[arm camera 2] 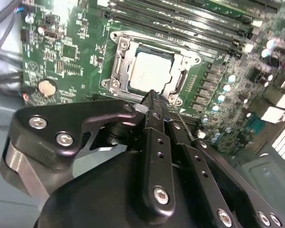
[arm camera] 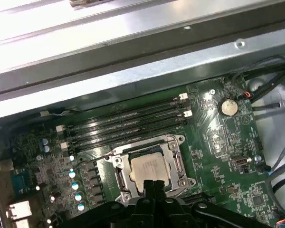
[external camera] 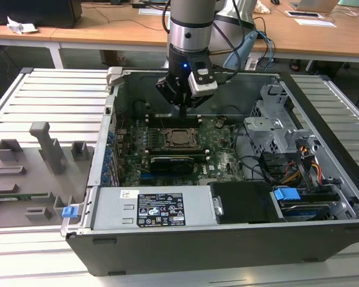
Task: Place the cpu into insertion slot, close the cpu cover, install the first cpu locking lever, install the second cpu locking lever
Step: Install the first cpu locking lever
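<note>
The hand (external camera: 182, 109) is being held above the motherboard (external camera: 218, 149) inside the open computer case (external camera: 227, 239), just over the memory slots (arm camera: 128, 124) and near the insertion slot (arm camera: 149, 166). Its fingers (arm camera 2: 154, 107) are being pressed together, with nothing pinched between them. The cpu (arm camera: 148, 168) is sitting flat in the insertion slot, its silver face being shown through the window of the cpu cover (arm camera 2: 121, 59), which is lying closed around it. The case is resting on a slatted counter (external camera: 48, 101).
</note>
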Robot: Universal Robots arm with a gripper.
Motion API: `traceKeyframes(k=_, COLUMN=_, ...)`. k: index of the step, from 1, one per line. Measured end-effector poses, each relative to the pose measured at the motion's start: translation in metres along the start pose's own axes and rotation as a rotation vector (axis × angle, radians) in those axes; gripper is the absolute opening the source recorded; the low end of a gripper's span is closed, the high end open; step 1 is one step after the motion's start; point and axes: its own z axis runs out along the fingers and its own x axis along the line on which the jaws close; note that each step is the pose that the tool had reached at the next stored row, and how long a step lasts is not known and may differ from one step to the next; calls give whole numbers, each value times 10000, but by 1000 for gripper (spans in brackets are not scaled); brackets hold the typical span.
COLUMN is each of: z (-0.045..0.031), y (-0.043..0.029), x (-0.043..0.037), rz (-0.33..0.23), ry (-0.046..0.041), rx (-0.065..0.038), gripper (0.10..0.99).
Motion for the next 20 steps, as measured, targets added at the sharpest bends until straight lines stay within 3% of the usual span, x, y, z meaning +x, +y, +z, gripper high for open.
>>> traceKeyframes(k=3, z=0, y=0, x=0, rz=-1581, ry=18, rx=-13, gripper=110)
traceKeyframes(k=9, z=0, y=0, x=0, rz=-2737, ry=30, rx=-23, gripper=110)
traceKeyframes(k=11, z=0, y=-3, x=10, rz=-2890, ry=32, rx=-24, gripper=110)
traceKeyframes(k=13, z=-1, y=-35, x=143, rz=-2888, ry=31, rx=-24, gripper=110)
traceKeyframes(k=16, z=1, y=-50, x=209, rz=-3004, ry=31, rx=-26, gripper=110)
traceKeyframes(k=20, z=12, y=-96, x=407, rz=-3141, ry=5, rx=-31, gripper=110)
